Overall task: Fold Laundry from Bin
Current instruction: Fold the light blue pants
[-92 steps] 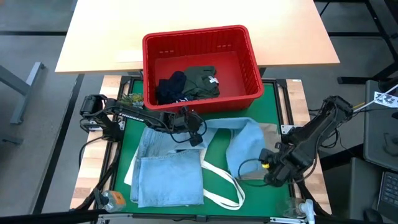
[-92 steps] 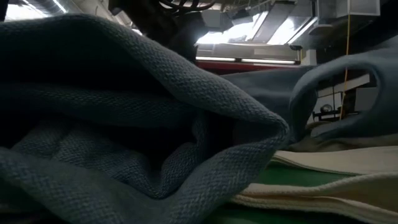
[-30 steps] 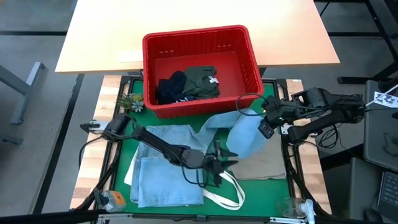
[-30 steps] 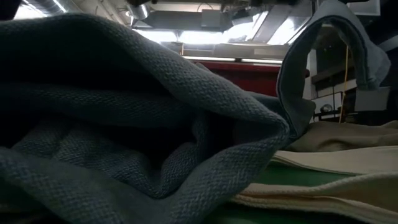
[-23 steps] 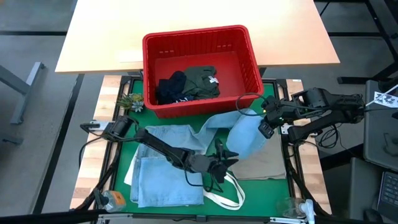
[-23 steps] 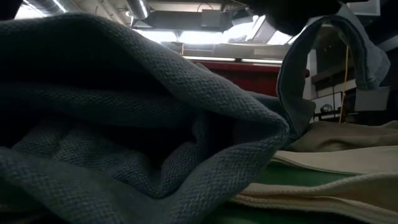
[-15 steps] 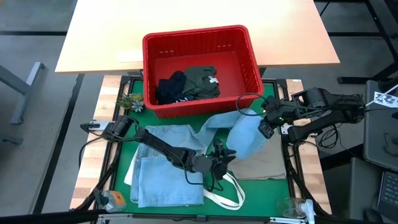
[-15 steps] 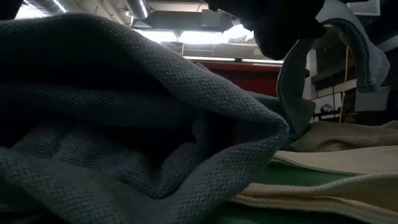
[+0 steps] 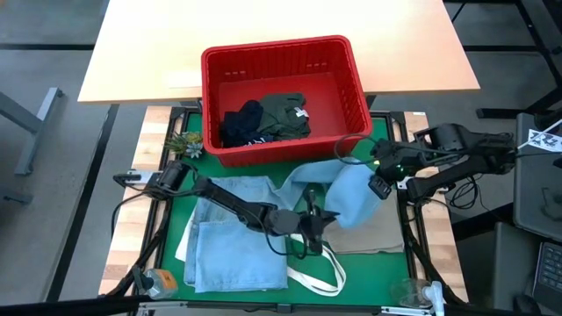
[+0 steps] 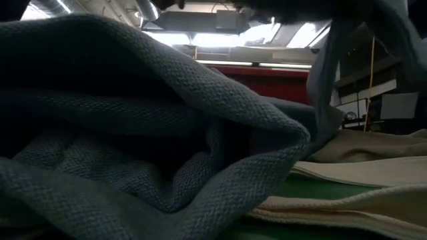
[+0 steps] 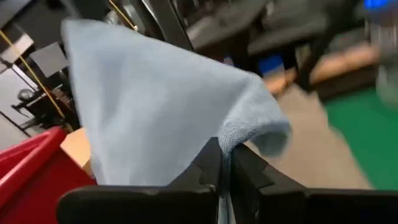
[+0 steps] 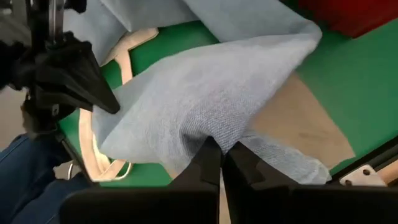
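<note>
Light blue denim jeans (image 9: 237, 237) lie spread on the green mat (image 9: 184, 197). One leg (image 9: 351, 195) is raised between my two grippers. My left gripper (image 9: 320, 221) reaches in from the left and is shut on that leg. My right gripper (image 9: 376, 183) comes from the right and is shut on the same leg. The red bin (image 9: 281, 66) stands at the far side with dark navy (image 9: 239, 123) and olive (image 9: 285, 114) laundry inside. Beige cloth (image 9: 382, 226) lies under the raised leg. My left gripper pinches a rolled edge of the jeans leg (image 11: 241, 134) between its two fingers, coming level from the table's left. The cloth stands up from the fingers, clear of the mat. My right gripper pinches a fold of the same leg (image 12: 210, 127) between its two fingers, slanting down from the right. The cloth spreads away from it toward the left gripper (image 12: 62, 68).
A white tote bag's straps (image 9: 320, 263) lie on the mat near the front, just before my left gripper. A small green plant (image 9: 183, 143) sits left of the bin. In the low view, jeans cloth (image 10: 133, 133) fills the foreground.
My left gripper has gone a little toward the raised jeans leg, has rolled, and has stayed shut on the leg's edge. The raised leg has been lifted higher.
</note>
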Available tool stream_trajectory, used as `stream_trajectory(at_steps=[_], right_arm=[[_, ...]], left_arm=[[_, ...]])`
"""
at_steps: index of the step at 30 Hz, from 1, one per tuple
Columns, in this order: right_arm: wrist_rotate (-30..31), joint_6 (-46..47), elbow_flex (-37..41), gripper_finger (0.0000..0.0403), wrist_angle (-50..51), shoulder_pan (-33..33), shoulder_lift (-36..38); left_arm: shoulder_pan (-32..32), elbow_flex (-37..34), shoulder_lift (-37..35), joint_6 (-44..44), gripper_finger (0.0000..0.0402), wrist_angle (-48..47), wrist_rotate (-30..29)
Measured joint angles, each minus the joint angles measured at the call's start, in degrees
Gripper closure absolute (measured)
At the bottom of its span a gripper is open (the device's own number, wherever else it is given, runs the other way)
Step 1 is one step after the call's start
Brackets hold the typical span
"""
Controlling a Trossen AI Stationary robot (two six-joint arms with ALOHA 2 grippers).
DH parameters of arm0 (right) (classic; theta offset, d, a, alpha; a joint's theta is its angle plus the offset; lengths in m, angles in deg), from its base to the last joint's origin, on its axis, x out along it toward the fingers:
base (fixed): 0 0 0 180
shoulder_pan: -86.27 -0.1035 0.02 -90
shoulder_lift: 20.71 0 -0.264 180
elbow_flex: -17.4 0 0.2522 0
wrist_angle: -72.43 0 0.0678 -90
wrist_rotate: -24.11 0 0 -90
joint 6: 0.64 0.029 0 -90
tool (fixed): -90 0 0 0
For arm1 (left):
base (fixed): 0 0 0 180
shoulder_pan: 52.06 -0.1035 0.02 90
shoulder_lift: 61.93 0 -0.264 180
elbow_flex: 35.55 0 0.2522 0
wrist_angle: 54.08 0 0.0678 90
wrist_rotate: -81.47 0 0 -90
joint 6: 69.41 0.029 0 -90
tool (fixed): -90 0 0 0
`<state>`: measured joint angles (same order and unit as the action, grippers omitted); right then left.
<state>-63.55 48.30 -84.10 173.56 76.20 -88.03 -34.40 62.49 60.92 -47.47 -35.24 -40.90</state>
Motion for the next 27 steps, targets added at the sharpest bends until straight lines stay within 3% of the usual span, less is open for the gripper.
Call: stream_trajectory(at_steps=[4,8,12,19,27], right_arm=[[-0.68,0.05,-0.16,0.0401,3.05,0.0,1.19],[-1.0,0.07,-2.01,0.0401,2.6,-0.03,2.29],[-1.38,-1.33,-6.9,0.0401,2.65,-0.02,2.66],[-2.64,-3.33,-18.26,0.0401,2.65,-0.02,2.76],[-4.18,-5.96,-26.98,0.0401,2.63,-0.02,3.72]], left_arm=[[-0.96,1.74,0.0,-6.26,0.0395,6.38,7.01],[-2.44,6.45,0.0,-16.43,0.0397,6.49,17.18],[-3.59,11.0,0.0,-20.68,0.0398,6.48,21.88],[-3.73,17.3,0.0,-21.87,0.0398,6.55,24.59],[-4.12,18.55,0.97,-21.83,0.0394,7.36,23.77]])
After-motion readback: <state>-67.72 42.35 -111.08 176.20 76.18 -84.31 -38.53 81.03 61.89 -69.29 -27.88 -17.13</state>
